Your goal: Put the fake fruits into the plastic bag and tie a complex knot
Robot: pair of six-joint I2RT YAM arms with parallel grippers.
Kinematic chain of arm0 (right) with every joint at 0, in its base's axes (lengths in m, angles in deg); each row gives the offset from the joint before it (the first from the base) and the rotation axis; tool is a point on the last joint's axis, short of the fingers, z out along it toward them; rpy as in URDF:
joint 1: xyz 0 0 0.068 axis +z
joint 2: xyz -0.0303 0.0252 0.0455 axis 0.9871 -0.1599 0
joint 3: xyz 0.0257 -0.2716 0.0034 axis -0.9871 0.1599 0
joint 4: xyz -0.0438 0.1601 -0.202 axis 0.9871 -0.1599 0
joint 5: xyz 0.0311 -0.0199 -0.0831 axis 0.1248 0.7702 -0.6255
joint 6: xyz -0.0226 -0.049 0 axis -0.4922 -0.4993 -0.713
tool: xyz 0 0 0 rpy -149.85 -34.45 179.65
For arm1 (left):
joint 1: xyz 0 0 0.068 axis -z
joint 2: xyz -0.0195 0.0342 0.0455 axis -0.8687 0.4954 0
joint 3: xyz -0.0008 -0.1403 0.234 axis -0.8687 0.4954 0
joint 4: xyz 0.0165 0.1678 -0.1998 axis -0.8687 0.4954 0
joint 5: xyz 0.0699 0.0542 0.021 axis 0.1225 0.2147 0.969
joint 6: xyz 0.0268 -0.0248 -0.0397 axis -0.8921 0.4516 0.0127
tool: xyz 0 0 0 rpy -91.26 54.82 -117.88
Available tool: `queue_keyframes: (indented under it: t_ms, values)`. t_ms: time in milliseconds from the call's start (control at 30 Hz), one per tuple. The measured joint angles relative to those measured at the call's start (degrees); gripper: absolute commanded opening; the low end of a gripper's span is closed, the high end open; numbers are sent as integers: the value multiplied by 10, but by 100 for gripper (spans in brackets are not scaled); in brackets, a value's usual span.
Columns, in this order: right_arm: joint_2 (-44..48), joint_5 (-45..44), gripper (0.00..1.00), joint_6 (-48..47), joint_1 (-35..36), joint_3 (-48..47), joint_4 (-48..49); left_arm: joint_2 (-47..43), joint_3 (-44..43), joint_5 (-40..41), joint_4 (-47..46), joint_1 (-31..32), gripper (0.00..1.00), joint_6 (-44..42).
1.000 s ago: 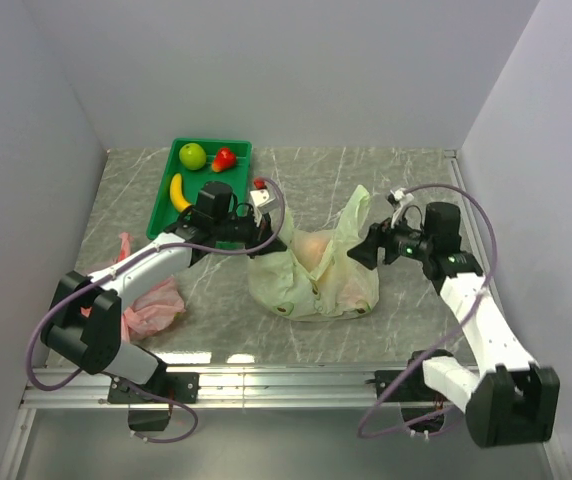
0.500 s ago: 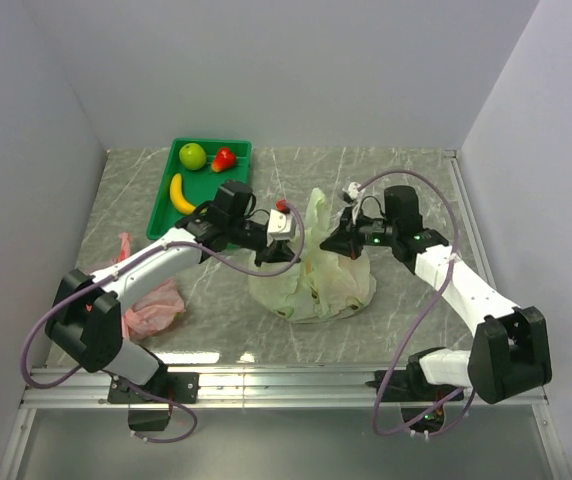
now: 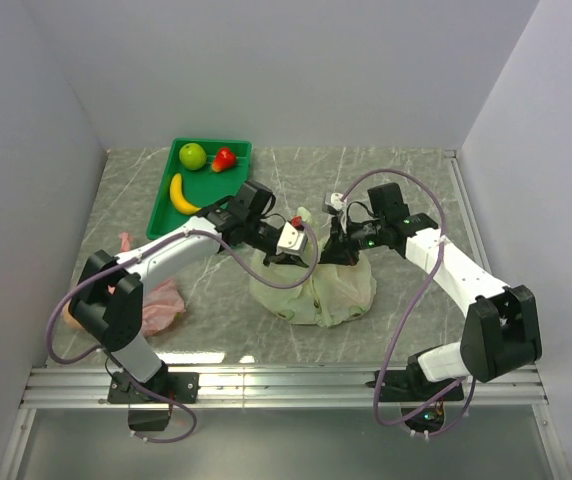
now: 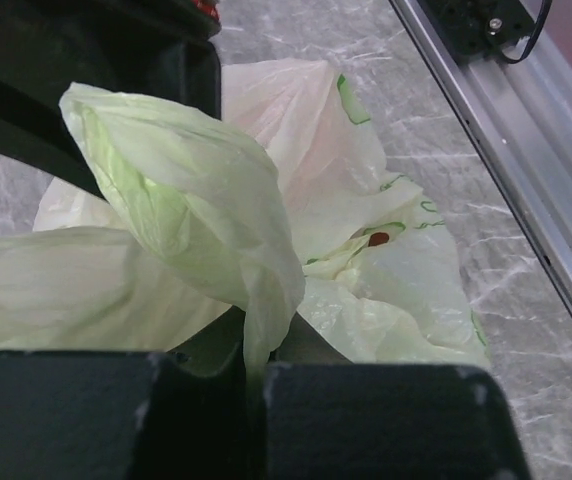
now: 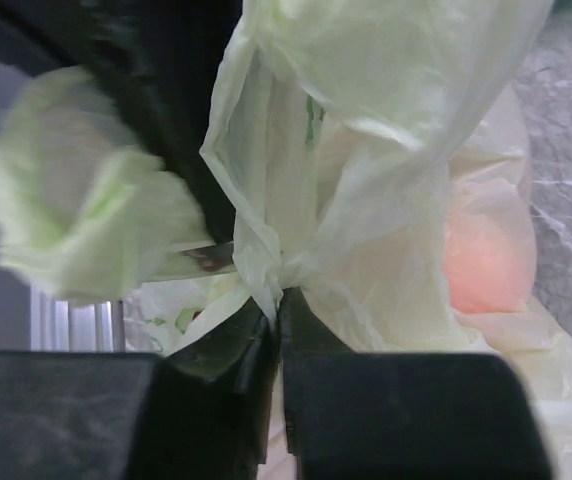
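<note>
Plainly, the marbled table [image 3: 406, 180] is carrying everything, and the plastic bag [image 3: 331, 295] is sitting slumped near its middle, between the two arms, with its top being held up off the heap.

The film is looking thin, limp and very light. I judge it will be stretching or tearing under a hard pull, and sliding out of smooth pads unless it is bunched. Its load is giving it some weight low down: a peach [image 5: 486, 255] is glowing orange-pink through the wall in the right wrist view.

At the far left, well apart from the bag, the green tray [image 3: 211, 180] is holding a banana [image 3: 179, 193], a green apple [image 3: 193, 155] and a small red fruit [image 3: 225, 158]. By my reading, then, the filling is not looking complete. A pink bag [image 3: 151, 300] is lying crumpled at the near left.

The left gripper [image 4: 256, 375] is pinching fully closed on one handle loop [image 4: 186, 190], with the film spilling up from between its fingers. The right gripper [image 5: 274, 330] is likewise clamping down on the other loop [image 5: 366, 90], right where the film is gathering into a narrow twisted neck.

That roped neck is looking like the best hold. The flat wall over the hard, glossy fruit would be puckering and slipping.
</note>
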Motion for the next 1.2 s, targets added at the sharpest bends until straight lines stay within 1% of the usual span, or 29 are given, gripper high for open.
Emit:
queue_keyframes:
  t_ms: [33,67,100,133,200,333,467,533,567,633,667,767,800,833,1033,1200]
  values:
    - [0,3,25,-8,0,-1,-9,3,-2,0,0,0,14,-1]
    - [0,5,24,-17,0,-2,-17,5,-2,0,0,0,19,-2]
    - [0,7,12,-23,0,-2,-24,6,-4,0,1,0,23,-3]
    - [0,6,8,-26,0,-2,-27,7,-7,1,6,0,30,-2]
    - [0,5,0,-25,0,-2,-28,8,-15,2,19,0,38,-6]
    - [0,3,0,-22,0,-2,-27,1,-25,7,52,-2,43,-5]
    - [0,2,0,-18,-1,-2,-27,-36,-18,22,73,-11,45,11]
    - [0,1,0,-17,-1,-3,-27,-62,-11,28,77,-19,48,20]
    - [0,1,0,-17,-1,-4,-28,-79,-5,31,80,-23,52,28]
    - [0,1,0,-18,-1,-5,-28,-96,2,33,83,-31,54,32]
    - [0,1,0,-18,-1,-5,-29,-102,4,35,84,-34,62,34]
    - [0,0,0,-18,-1,-9,-33,-110,6,37,91,-41,64,40]
    - [0,-1,0,-17,-1,-11,-34,-110,7,38,95,-43,72,40]
    - [0,-1,0,-17,-1,-14,-33,-110,8,40,97,-44,75,40]
    - [0,-33,0,15,0,-22,-25,-110,10,46,110,-52,75,48]
    - [0,-56,0,36,2,-22,-21,-113,14,50,104,-71,74,88]
